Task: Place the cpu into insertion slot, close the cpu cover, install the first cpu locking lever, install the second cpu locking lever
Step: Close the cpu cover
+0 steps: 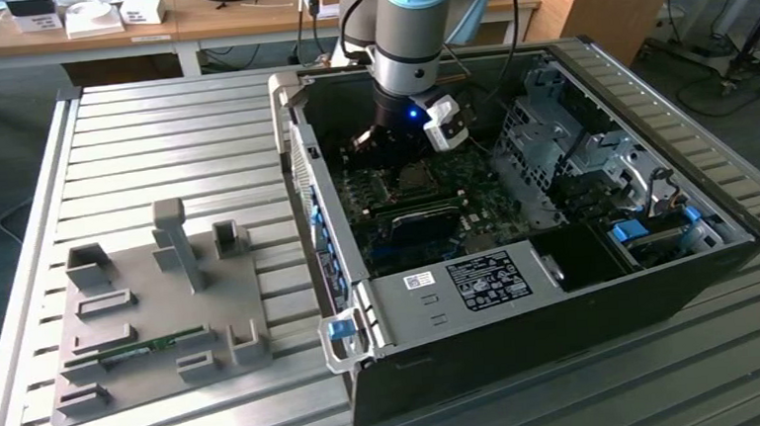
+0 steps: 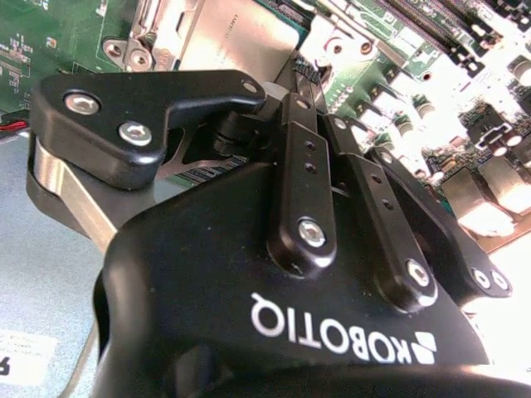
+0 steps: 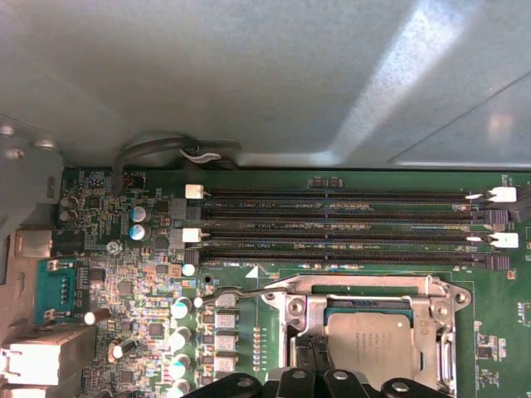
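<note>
Resting flat in the insertion slot (image 3: 369, 312), the cpu (image 3: 382, 352) could get scraped or knocked askew if the gripper (image 2: 305, 76) slips: it hangs just beside the chip, fingers drawn together w/ nothing visibly held. Chip top: dull silver-grey, faint print. The cpu cover (image 3: 365, 286) looks lowered over it; the wire lever (image 3: 241, 293) juts sideways, prob. unlatched, over the green motherboard (image 3: 149, 319).

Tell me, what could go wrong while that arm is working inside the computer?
The tool hangs right by the chip and its metal frame; a push slightly off could scratch or shift them. The thin wire lever lies beside small upright parts, which a slip might bend. The case wall stands close to the arm, so they could bump.
</note>
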`<state>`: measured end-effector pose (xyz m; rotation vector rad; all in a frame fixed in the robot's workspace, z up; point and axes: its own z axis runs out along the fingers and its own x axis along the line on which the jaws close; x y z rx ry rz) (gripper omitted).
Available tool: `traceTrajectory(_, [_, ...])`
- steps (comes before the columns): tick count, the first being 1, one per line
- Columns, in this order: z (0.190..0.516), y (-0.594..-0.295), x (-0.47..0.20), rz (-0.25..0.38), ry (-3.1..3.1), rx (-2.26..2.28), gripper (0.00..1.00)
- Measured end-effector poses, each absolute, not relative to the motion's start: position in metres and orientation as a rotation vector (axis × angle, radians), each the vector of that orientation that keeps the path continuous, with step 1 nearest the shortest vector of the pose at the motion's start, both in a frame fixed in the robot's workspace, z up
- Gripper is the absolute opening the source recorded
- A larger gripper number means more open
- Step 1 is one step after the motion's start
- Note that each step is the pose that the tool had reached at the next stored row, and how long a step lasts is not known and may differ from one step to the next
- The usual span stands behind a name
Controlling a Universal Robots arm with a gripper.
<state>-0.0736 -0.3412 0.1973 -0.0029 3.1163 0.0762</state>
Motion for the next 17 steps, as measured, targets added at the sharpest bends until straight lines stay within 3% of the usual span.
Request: traceTrajectory(17, [0.1969,-0.3412,-0.0736,0.076,3.116,-0.003,0.11])
